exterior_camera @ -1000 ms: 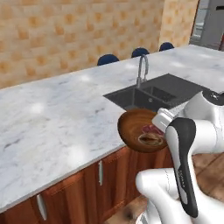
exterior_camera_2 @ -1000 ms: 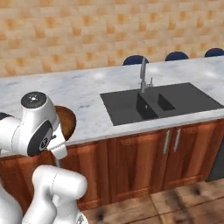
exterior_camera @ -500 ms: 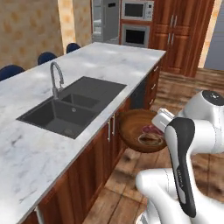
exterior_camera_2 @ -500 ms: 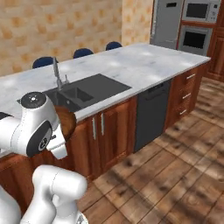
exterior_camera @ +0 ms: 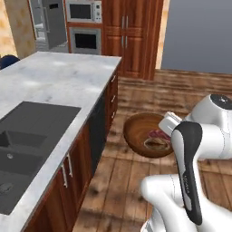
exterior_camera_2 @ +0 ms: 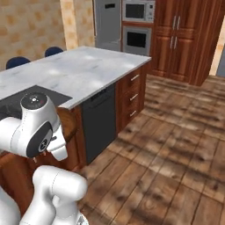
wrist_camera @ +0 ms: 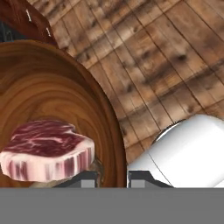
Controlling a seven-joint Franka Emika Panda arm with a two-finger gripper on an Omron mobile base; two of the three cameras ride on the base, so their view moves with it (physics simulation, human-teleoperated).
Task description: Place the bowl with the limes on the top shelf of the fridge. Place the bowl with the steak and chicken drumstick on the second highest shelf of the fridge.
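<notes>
- The end effector (wrist_camera: 112, 177) sits at the bottom centre of the hand view, its jaws drawn narrow and clamped on the rim of the wooden bowl (wrist_camera: 57, 92), one dark fingertip (wrist_camera: 83, 178) inside the rim and the other outside it.
- The steak (wrist_camera: 46, 148), pink and marbled, lies in the bowl at the lower left of the hand view, just beside the inner fingertip; a pale scrap under it may be the chicken drumstick, but that cannot be told for sure.
- In the left base view the bowl hangs in mid-frame above the wooden floor (exterior_camera: 149, 97), against the white arm at the lower right, with the reddish meat near its right side.
- The marble tabletop (exterior_camera: 54, 79) with its dark sink (exterior_camera: 27, 136) fills the left of that view.
- The fridge (exterior_camera: 47, 22), grey metal, stands far off at the upper left, beside the wall ovens (exterior_camera: 84, 27) and brown cabinets (exterior_camera: 131, 31).
- In the right base view the fridge is at the top centre, a door open.
</notes>
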